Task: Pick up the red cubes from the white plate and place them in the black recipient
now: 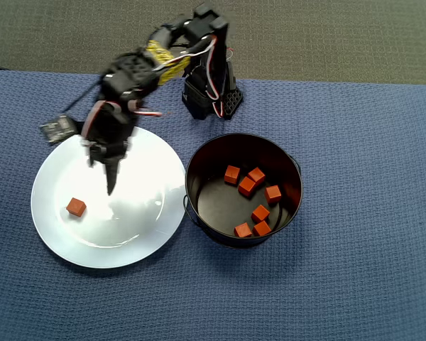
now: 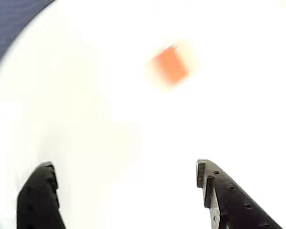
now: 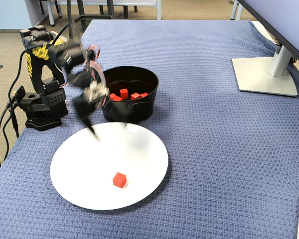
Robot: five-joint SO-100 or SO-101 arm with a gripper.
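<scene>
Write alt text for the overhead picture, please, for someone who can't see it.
A black robot arm's gripper hangs over a white plate holding one red cube, on a blue woven cloth. To the plate's right, a black pot already holds seven red cubes.

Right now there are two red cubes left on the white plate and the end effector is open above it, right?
Not quite. Only one red cube is left on the white plate, as the overhead view shows. The others lie in the black pot. The end effector is indeed open above the plate.
</scene>
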